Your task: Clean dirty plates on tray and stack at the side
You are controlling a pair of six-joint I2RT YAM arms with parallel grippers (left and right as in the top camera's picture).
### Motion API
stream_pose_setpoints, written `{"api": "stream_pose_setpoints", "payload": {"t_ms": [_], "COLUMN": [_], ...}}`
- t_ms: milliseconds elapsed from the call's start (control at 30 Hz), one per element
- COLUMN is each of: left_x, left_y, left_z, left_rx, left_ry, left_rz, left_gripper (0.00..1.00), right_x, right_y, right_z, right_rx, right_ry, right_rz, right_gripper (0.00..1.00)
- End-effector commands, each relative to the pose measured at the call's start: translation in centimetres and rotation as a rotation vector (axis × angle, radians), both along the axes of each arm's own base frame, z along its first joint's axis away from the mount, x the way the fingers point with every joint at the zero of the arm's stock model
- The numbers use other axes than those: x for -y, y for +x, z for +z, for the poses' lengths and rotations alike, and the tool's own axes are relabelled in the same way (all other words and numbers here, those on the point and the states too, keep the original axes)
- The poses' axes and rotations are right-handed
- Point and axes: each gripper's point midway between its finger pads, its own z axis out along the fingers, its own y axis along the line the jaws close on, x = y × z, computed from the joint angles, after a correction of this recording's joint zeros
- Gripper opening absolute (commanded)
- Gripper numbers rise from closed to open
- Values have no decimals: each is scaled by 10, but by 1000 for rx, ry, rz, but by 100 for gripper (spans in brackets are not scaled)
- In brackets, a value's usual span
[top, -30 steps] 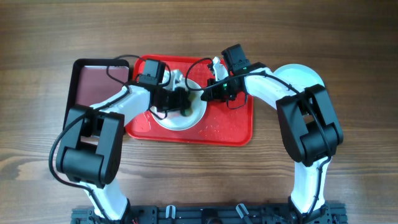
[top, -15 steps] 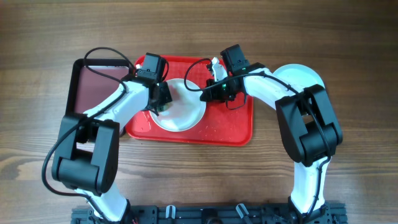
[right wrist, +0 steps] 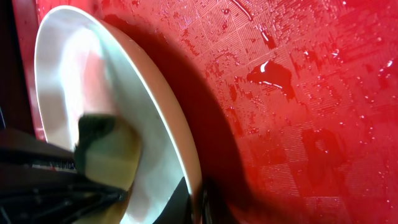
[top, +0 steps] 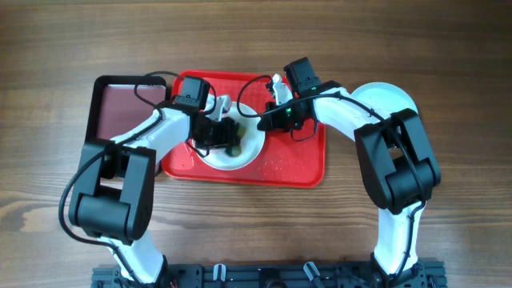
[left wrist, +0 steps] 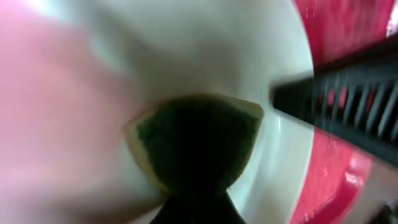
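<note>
Pinching the right-hand rim of the white plate [top: 245, 152], the right gripper [top: 266, 120] has its jaws closed down to the rim's thickness, one finger on each face. The plate sits over the left-centre of the red tray [top: 298, 162], tilted. Its gripped edge is lifted and a shadow falls on the tray floor beneath it.

The left gripper [top: 226, 132] is over the plate's hollow with its jaws narrow, clamped on a sponge [left wrist: 199, 140] that has a dark green scouring face and a yellow body. The sponge is pressed against the plate's inner surface. The left wrist view is blurred.

Edges: the plate's left rim is near the tray's left rim. Bare wet floor with beaded water [right wrist: 280, 74] runs from the plate to the tray's right rim. A maroon tray [top: 120, 112] lies just beside the red one, on the left. A pale plate [top: 392, 98] lies off the tray on the wooden table [top: 456, 48], partly under the right arm.
</note>
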Motion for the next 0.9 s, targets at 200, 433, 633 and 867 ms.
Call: {"api": "stream_pose_setpoints", "payload": {"t_ms": [200, 433, 633, 867], "left_x": [-145, -80, 4, -51], "left_y": [-17, -66, -26, 84], "left_z": [-45, -50, 14, 92], "left_rx": [-66, -322, -209, 49], "left_ry": [792, 477, -35, -35], "left_rz": [520, 250, 6, 245], "left_gripper": [4, 4, 4, 4], "right_x": [2, 2, 3, 4], "right_y": [-10, -9, -11, -15], "right_z": [-17, -17, -17, -16], "right_rx": [-54, -56, -77, -101], "right_ry": [-5, -4, -8, -16], "right_rz": [-1, -6, -19, -30], "right_gripper": [4, 4, 4, 4]}}
